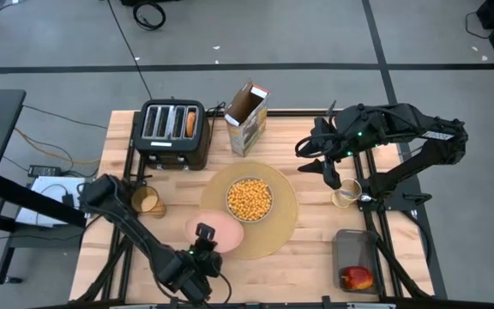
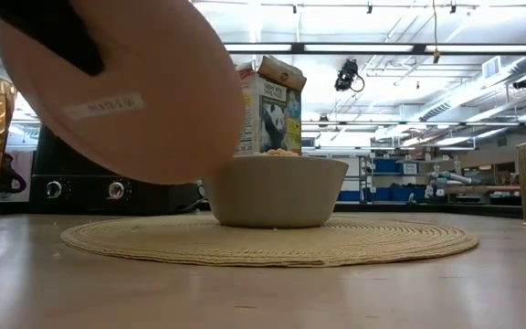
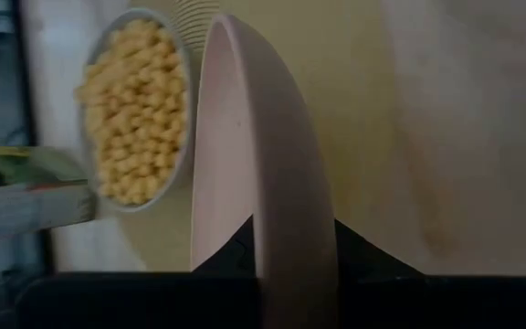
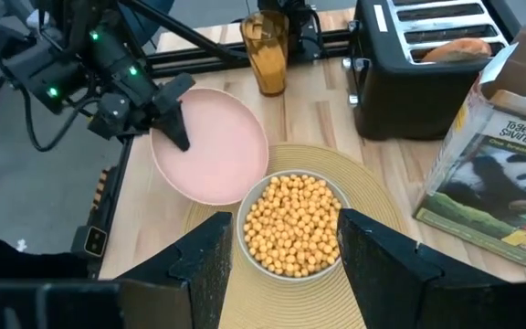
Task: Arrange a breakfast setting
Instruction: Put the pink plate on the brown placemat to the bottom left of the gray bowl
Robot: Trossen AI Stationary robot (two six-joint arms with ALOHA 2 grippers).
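My left gripper (image 1: 206,238) is clamped on the rim of the pink plate (image 1: 216,230), fingers (image 4: 173,128) pinching its edge from the near side of the table. The plate is off the surface and tilted, as the low view shows, with its underside (image 2: 117,87) and a small label facing that camera. From above it overlaps the near left edge of the tan placemat (image 1: 286,215). The pale grey bowl (image 1: 249,199) sits in the middle of the mat, full of yellow cereal balls (image 4: 292,224), and the plate's rim is just beside it; I cannot tell if they touch. In my left wrist view the plate (image 3: 254,174) stands edge-on next to the bowl (image 3: 140,105). The amber cup (image 1: 147,201) stands on bare table left of the mat, apart from the plate. A black toaster (image 1: 174,130) sits at the far left, with the bread piece (image 1: 190,121) in one slot. A panda cereal box (image 1: 249,116) stands open beside it. My right gripper (image 1: 326,172) hangs above the table right of the mat, fingers (image 4: 382,256) partly open and holding nothing. Below it is a small cup (image 1: 346,193). The red apple (image 1: 356,277) lies in a dark tray (image 1: 353,245) at the near right corner.
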